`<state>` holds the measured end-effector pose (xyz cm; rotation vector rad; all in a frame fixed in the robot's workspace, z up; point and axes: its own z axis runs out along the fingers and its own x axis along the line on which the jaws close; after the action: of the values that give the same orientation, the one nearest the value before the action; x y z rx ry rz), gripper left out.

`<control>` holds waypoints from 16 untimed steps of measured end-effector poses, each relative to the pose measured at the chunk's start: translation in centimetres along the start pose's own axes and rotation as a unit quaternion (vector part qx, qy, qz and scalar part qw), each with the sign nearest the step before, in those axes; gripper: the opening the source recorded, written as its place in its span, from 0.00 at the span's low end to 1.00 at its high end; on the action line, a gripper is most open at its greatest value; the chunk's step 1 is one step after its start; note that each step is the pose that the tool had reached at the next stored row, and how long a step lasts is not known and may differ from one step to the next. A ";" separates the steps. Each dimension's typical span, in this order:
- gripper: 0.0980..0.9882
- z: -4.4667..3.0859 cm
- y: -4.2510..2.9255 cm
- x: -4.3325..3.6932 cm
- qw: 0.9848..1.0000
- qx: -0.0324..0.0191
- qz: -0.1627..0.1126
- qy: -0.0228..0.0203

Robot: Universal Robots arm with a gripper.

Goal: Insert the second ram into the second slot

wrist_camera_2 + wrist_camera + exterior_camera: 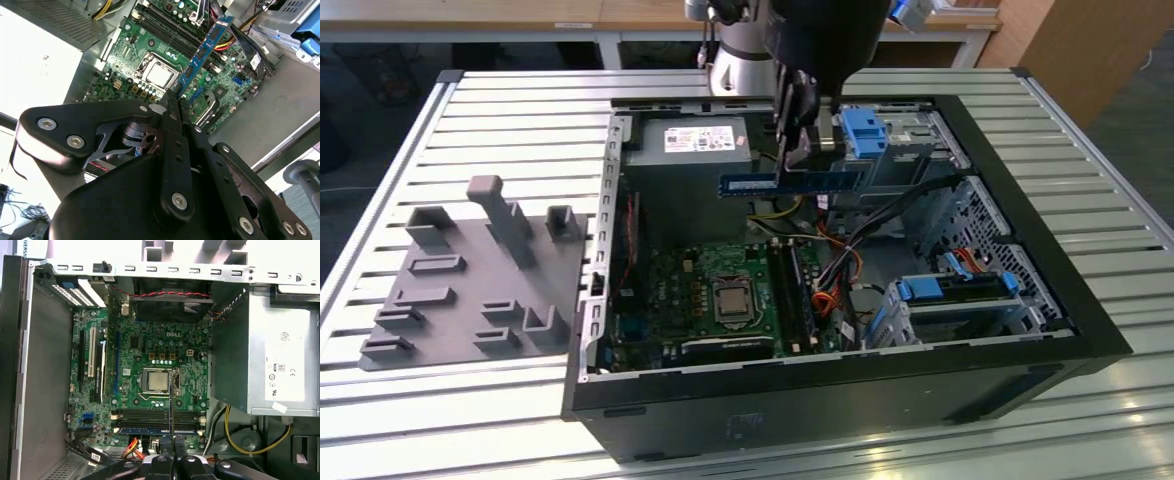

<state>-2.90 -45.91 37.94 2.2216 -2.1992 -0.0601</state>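
My hand (803,160) is clamped on the second ram (794,182), holding it level in the air over the open case (1067,300), toward its far end; on the motherboard (150,355) one blue stick (150,430) looks seated already (my judgement); the dark slots (155,416) beside it stand empty, so insertion remains undone.

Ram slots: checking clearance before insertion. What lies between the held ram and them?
Nothing solid: in the second wrist view the ram, shut in the gripper, hangs in open air above the board, and the slots lie uncovered.
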 end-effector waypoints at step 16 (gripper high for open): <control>0.04 0.05 0.00 0.00 0.998 0.001 0.065 -0.002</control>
<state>-2.90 -45.91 37.89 2.0746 -2.3415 -0.0614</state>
